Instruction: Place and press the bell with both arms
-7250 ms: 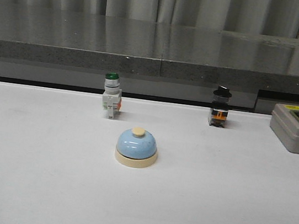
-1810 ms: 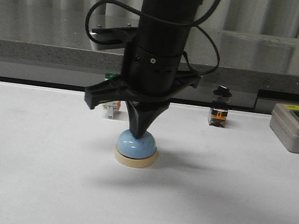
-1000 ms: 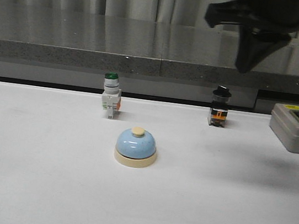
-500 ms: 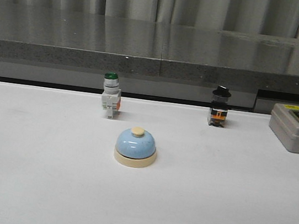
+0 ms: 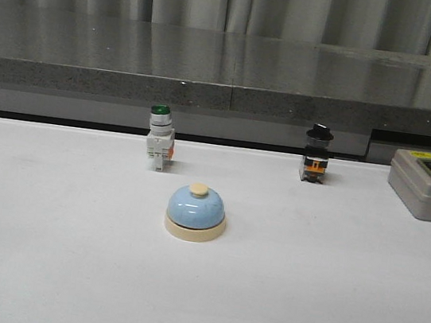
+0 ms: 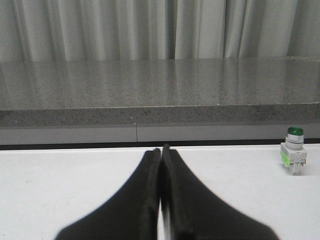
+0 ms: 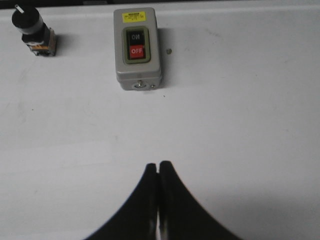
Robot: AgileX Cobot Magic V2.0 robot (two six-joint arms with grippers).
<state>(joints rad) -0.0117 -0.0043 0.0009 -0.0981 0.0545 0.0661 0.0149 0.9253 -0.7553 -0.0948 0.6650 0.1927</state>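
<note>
Bell (image 5: 196,212) mid-worktop, untouched. Left claw (image 6: 161,150) and right claw (image 7: 158,166) both closed, empty. To press: descend vertically, centred on button (image 5: 199,190), light force.

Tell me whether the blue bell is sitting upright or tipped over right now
Upright. The bell rests flat on its cream base on the table, with its push button pointing straight up and nothing touching it.

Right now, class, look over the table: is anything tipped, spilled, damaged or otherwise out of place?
Nothing stands out. The light-blue dome bell with cream base sits upright on the white table. The green-capped white switch, black-knobbed switch and grey ON/OFF box also stand undisturbed. No spills or damage show.
</note>
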